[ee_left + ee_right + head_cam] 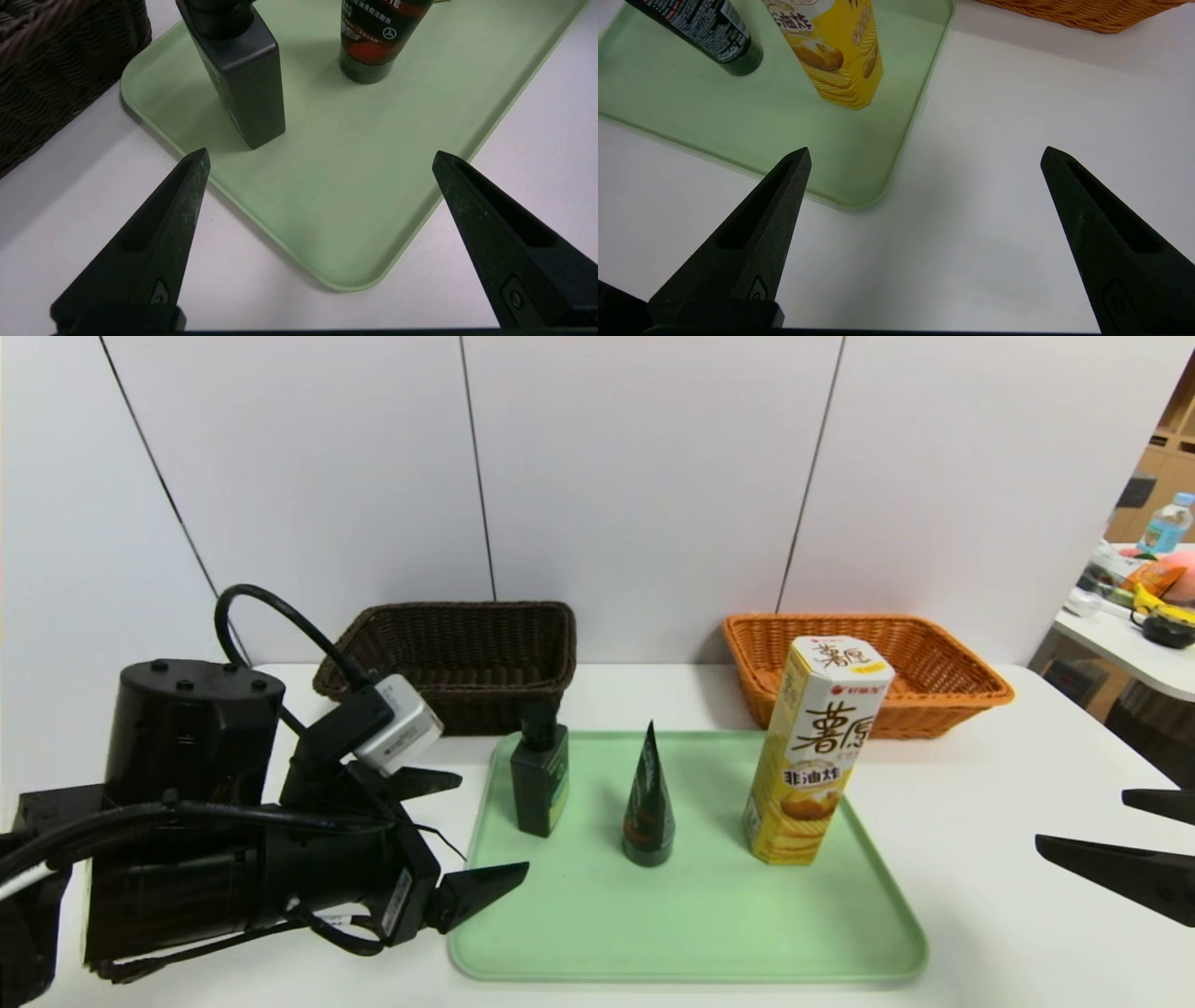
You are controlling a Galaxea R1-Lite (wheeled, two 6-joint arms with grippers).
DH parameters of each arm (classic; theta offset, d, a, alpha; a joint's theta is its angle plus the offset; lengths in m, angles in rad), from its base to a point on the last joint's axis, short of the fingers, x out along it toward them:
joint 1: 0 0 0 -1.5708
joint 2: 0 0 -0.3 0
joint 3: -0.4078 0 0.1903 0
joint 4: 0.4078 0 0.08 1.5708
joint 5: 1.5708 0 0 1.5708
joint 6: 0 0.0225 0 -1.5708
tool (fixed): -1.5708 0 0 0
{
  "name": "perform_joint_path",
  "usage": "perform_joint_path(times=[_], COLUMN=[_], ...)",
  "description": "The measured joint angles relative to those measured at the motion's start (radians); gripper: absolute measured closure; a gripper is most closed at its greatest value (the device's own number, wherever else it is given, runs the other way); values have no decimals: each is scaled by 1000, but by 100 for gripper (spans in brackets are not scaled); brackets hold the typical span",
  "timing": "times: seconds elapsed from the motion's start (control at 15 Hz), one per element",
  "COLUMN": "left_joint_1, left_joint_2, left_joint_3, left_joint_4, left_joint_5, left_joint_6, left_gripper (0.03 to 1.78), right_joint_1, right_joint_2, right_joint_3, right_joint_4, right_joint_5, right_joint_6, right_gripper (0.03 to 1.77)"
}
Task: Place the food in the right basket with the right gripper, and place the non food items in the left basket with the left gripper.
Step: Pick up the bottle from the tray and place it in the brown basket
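Your left claw sits at the near left corner of the pale green plastic tray, its two black fingers spread wide and holding nothing. In the left wrist view, one fingertip hangs over the tray's edge and the other over the adjoining one. The square black plastic bottle with a pump top stands upright on the tray's left part, just ahead of that claw and not touching it.

Near it, in the tray's middle, you have the dark cone-shaped tube standing on its cap. To the right stands the tall yellow hexagonal carton of potato chips, upright, on the tray's right side.

Your right claw hangs at the right edge of the head view, over bare white worktop beside the tray's near right corner, fingers equally wide apart and empty.

Behind the tray, the dark brown wicker basket is on the left and the orange wicker basket on the right; what you can see of their insides holds nothing.
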Motion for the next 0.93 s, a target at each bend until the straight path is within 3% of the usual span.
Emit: perform_joint_path(times=[0.33,0.53,0.73,0.93], left_joint_1=[0,0,1,0], left_joint_2=[29,57,100,164], left_joint_3=[13,30,64,128], left_joint_4=[-66,-142,-258,-464], left_joint_5=[-1,-1,0,18], left_joint_6=[-1,-1,0,-1], left_gripper=[12,12,12,12], right_joint_1=[127,146,149,150], right_joint_2=[11,22,30,33], right_joint_3=[2,3,5,5], right_joint_4=[-43,-51,-50,-47], right_joint_5=[3,6,7,6], right_joint_6=[2,1,1,1], right_gripper=[10,10,10,10])
